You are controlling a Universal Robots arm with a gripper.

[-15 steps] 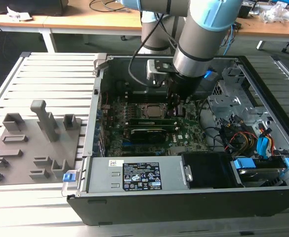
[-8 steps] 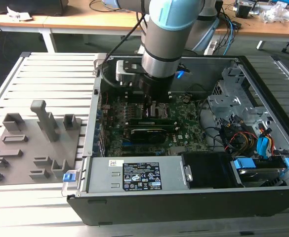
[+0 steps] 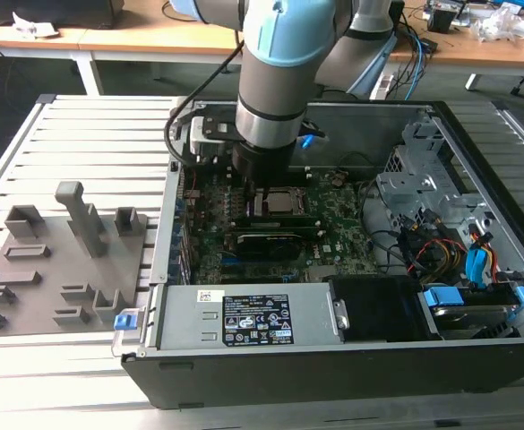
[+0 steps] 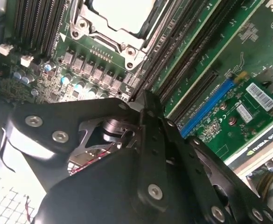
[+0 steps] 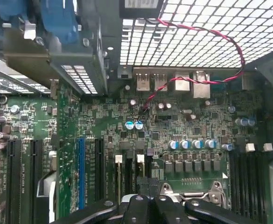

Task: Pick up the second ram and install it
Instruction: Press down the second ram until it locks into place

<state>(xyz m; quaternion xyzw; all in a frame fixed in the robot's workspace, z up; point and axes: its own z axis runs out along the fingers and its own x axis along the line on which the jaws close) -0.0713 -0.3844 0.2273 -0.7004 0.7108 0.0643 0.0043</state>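
Just beside the CPU socket [image 3: 279,202] the arm is lowered into the open case, over the motherboard [image 3: 338,224]. The gripper [image 4: 144,100] is seen in both wrist views, poised above the dark memory slots [image 5: 129,172] that run along one side of the socket. It is clenched shut, with nothing between its fingers.

The second ram cannot be picked out for certain. It is not held in the gripper.

The step in hand is judged to be seating, so the stick should be kept parallel to the chosen slot beside the socket and lined up end to end. The white latches [image 5: 118,158] at the slot ends should be checked as swung back. Force should be applied straight down and evenly, with no tilt toward the socket, so the socket's metal frame is not struck. The twisted red-black wire [image 5: 197,35] beyond the socket is well apart, so snagging is judged unlikely.
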